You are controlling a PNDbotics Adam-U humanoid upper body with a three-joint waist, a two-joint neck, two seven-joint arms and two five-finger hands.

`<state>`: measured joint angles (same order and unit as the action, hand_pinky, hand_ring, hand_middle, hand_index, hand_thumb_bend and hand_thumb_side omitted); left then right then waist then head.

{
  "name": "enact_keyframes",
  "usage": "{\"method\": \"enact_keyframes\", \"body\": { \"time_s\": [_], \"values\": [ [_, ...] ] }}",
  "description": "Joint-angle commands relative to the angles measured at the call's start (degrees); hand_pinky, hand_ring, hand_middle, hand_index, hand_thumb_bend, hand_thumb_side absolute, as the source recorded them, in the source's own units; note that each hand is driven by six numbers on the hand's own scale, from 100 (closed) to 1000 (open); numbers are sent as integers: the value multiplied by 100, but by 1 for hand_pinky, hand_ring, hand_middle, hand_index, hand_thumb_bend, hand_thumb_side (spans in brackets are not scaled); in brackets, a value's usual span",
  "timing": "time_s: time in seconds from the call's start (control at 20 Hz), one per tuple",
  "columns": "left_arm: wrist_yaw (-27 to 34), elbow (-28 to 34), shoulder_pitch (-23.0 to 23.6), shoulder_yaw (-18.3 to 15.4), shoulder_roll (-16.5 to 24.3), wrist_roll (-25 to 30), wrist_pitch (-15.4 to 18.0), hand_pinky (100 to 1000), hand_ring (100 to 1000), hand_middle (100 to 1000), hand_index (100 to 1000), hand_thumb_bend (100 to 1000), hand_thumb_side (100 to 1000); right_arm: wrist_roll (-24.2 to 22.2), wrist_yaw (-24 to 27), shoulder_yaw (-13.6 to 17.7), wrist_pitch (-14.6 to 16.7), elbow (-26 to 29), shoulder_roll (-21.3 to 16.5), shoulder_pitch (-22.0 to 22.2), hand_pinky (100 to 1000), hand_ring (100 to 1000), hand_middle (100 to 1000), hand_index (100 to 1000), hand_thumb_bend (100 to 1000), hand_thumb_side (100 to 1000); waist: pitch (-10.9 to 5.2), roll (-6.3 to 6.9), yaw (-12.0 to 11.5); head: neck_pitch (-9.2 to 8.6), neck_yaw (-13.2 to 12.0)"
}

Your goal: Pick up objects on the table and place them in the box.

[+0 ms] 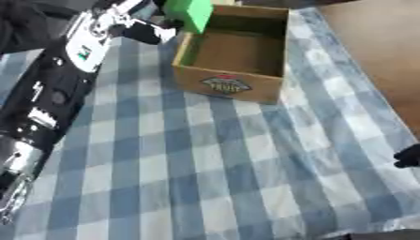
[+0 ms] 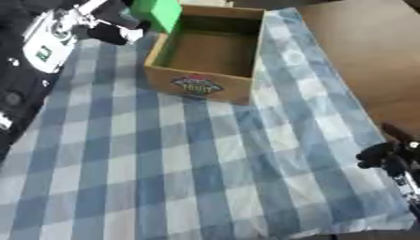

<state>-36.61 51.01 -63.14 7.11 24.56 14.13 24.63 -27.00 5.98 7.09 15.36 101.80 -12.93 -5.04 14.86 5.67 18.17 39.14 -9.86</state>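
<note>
Box, your target, is a brown cardboard carton standing open-topped at the far middle of the table, a colourful printed label on the wall that faces you. Its long axis runs away from you, skewed a little so the near corner points toward your right. Nothing shows inside it.

Nearest you, the blue-and-white checked tablecloth covers almost everything in view, with no loose items on its open stretch. At the right edge your right hand sits low, well apart from the carton; only dark curled shapes of it show, and you cannot tell whether it is clenched or slack.

Your left arm runs up the left side, black with silver and white parts, reaching toward the far left corner of the carton. There your left hand is wrapped around a green block, which is in your grasp above the carton's far left rim, its lower end over the left wall. The block looks tilted, long side roughly up and down, though blur keeps you from being sure of its full shape.

Beyond the cloth's right border lies a plain brown floor. Nothing stands between the block and the carton's opening.
</note>
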Motion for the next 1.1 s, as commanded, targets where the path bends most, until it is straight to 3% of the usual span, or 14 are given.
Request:
{"method": "enact_keyframes", "body": {
  "time_s": [0.05,0.25,0.45,0.75,1.1],
  "values": [
    [-366,42,-161,28,-91,-136,75,719,578,531,765,100,184,-41,43,-6,13,123,-68,-50,655,687,623,966,100,603,-67,-30,35,-99,-24],
    [-957,-67,-115,22,-240,-477,154,725,599,557,782,100,183,-61,40,-11,12,127,-49,-71,655,687,623,966,100,604,-24,-11,95,-158,-15],
    [-1460,-184,-65,5,-311,-802,184,742,638,602,820,170,188,-64,40,-5,13,132,-35,-82,655,687,623,966,100,605,3,-5,129,-184,14],
    [-1944,-268,-28,2,-333,-952,204,826,758,767,938,340,184,-69,35,3,11,132,-19,-78,656,688,624,966,100,605,4,-13,134,-176,25],
    [-2019,-173,-3,12,-271,-901,309,880,822,849,978,441,513,-69,48,16,10,118,-23,-66,657,689,625,966,100,607,-40,-34,97,-162,38]
  ]
}}
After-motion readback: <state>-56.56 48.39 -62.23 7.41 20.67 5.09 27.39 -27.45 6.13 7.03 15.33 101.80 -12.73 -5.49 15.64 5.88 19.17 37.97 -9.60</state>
